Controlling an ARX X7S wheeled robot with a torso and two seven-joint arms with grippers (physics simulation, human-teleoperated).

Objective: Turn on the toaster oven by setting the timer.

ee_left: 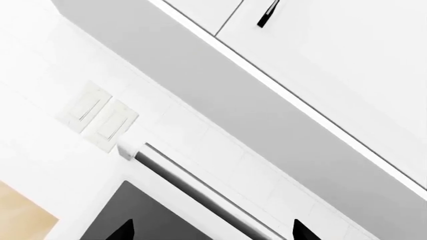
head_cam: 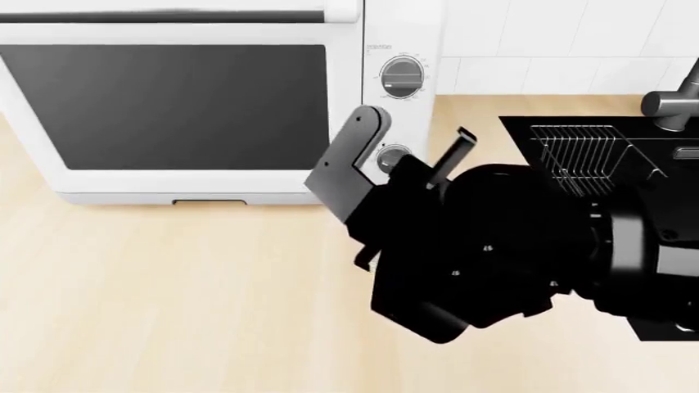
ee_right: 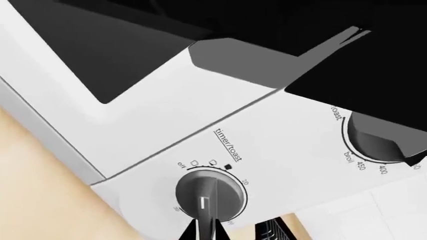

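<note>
The white toaster oven [head_cam: 218, 184] stands at the back of the wooden counter, its dark glass door facing me. Its timer [ee_right: 209, 194], a grey knob labelled timer/toast, is the lower of two knobs and shows in the head view as timer [head_cam: 387, 153], half covered by black arm parts. My right gripper [ee_right: 205, 234] is shut on the knob's raised bar, one fingertip on each side. The bar's white mark points toward the fingers, away from "off". My left gripper [ee_left: 213, 235] is open and out of the head view.
A second knob [head_cam: 401, 76], the temperature dial [ee_right: 380, 142], sits above the timer. A dark sink [head_cam: 656, 311] with a wire rack [head_cam: 579, 155] and a faucet [head_cam: 672, 98] lies to the right. Wall outlets [ee_left: 100, 117] are to the left of the oven, and upper cabinets [ee_left: 320, 50] are above it. Black arm links [head_cam: 480, 246] fill mid-counter.
</note>
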